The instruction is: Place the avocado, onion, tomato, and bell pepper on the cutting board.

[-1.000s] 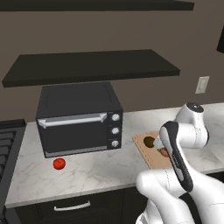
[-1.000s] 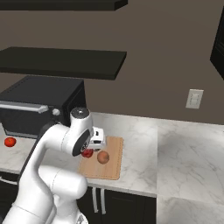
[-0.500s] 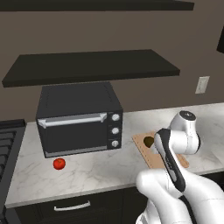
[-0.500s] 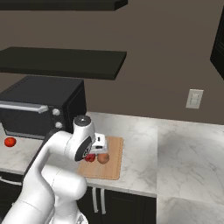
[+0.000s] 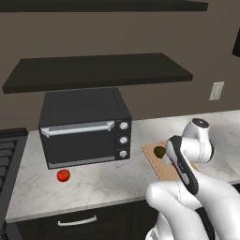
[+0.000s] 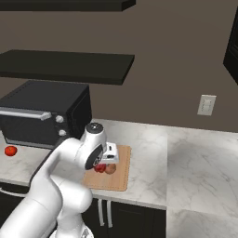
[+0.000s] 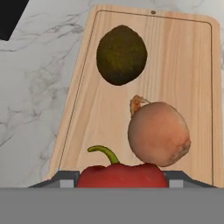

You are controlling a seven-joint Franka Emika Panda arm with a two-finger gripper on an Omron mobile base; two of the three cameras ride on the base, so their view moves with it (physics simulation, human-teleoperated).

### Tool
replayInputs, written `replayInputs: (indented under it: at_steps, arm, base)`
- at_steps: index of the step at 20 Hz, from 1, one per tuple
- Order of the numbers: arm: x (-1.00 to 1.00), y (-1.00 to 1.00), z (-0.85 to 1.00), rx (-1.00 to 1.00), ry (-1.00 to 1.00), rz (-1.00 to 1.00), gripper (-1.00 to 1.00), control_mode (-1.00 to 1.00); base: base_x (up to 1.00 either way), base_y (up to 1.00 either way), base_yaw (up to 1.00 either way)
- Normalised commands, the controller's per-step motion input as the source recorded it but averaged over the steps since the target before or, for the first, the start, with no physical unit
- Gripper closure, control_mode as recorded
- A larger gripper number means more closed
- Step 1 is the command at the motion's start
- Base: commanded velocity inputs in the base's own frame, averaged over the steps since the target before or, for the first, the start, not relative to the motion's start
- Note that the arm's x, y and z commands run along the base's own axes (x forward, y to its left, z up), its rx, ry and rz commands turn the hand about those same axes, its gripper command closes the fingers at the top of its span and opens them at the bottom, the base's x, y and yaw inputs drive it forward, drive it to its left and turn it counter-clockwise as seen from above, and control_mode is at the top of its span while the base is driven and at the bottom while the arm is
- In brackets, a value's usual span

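Note:
My gripper (image 7: pixel 120 178) is shut on the crimson bell pepper (image 7: pixel 121 174), whose green stem curls up toward the camera. It holds the pepper low over the near end of the wooden cutting board (image 7: pixel 183 57). On the board lie the tan onion (image 7: pixel 158 134), close beside the pepper, and the dark avocado (image 7: pixel 121 54) farther along. From the right base, the gripper (image 6: pixel 105 161) hangs over the board (image 6: pixel 120 179) with the pepper (image 6: pixel 99 168) and the onion (image 6: pixel 110 169) under it. The avocado (image 5: pixel 160 151) lies at the board's far end. The tomato (image 5: pixel 63 175) rests on the counter in front of the oven.
A black toaster oven (image 5: pixel 84 126) stands on the marble counter (image 5: pixel 93 183) left of the board, under a dark shelf (image 5: pixel 98 70). A stove edge (image 5: pixel 7 159) sits at the far left. A wall outlet (image 6: pixel 206 105) is behind the counter's right stretch.
The arm has folded and brought the hand down and slightly right, carrying the bell pepper closer to the board beside the onion. The tomato, avocado and onion have not moved.

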Motion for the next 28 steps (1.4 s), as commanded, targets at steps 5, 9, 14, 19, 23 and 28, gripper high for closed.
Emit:
replayInputs:
  at_steps: [5,9,14,19,23,28]
  arm:
    - [0.22,0.14,-0.41,-0.03,0.01,0.00,1.00,-1.00]
    - [0.28,0.28,-0.35,-0.02,0.01,0.00,1.00,-1.00]
    - [0.30,0.20,-0.31,-0.01,0.03,0.00,1.00,-1.00]
    - [0.07,0.02,-0.40,-0.02,0.01,0.00,1.00,-1.00]
    - [0.00,0.00,-0.59,-0.04,0.03,0.00,1.00,-1.00]
    - [0.00,0.00,-0.58,-0.03,0.03,0.00,1.00,-1.00]
  base:
    - [0.00,0.00,0.00]
    - [0.00,0.00,0.00]
    - [0.00,0.00,0.00]
    - [0.00,0.00,0.00]
    - [0.00,0.00,0.00]
    - [0.00,0.00,0.00]
